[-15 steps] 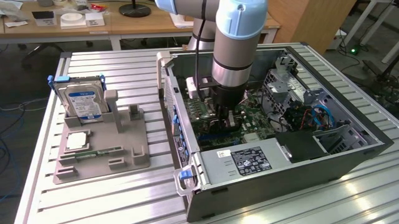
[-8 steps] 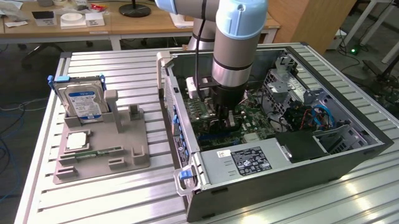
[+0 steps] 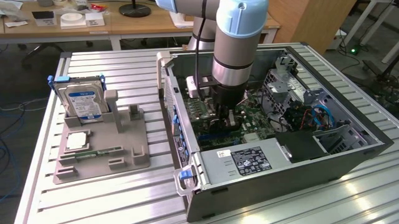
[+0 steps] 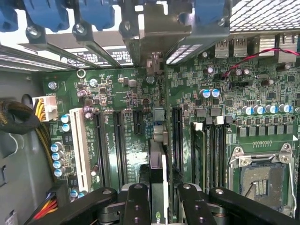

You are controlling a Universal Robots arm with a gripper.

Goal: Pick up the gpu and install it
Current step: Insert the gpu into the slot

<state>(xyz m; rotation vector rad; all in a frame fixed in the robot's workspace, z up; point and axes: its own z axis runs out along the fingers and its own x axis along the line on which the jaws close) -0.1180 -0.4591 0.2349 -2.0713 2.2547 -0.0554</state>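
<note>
Holding the gpu [image 4: 158, 180] edge-on between my fingers [image 4: 139, 206], I have them partly closed on its thin body, one pad on each face. My gripper [image 4: 159, 206] is down inside the open computer case [image 3: 349, 156], just above the motherboard [image 4: 126, 112]. The card stands upright over the long expansion slots [image 4: 117, 145], with its metal bracket [image 4: 161, 23] up against the rear wall of the case by the blue slot clips [image 4: 93, 14].

Trouble, as I judge it, would come from a small misalignment. If the card's edge sits beside the slot rather than over it, pressing down could bend the board or scrape nearby parts such as the capacitors [image 4: 60, 154]. If the bracket catches on the rear wall, the card would tip and seat at one end only. My grip is narrow and high on the card, so it could twist between my pads under load. Whether the connector has entered the slot I cannot tell.

Around the case, a ribbed metal table [image 3: 118, 70] carries everything. Beside the case, on the exterior view's left, a grey fixture tray [image 3: 124, 158] holds a hard drive [image 3: 82, 102] standing upright. Beyond the table are wooden desks [image 3: 112, 25] with small items on them.
</note>
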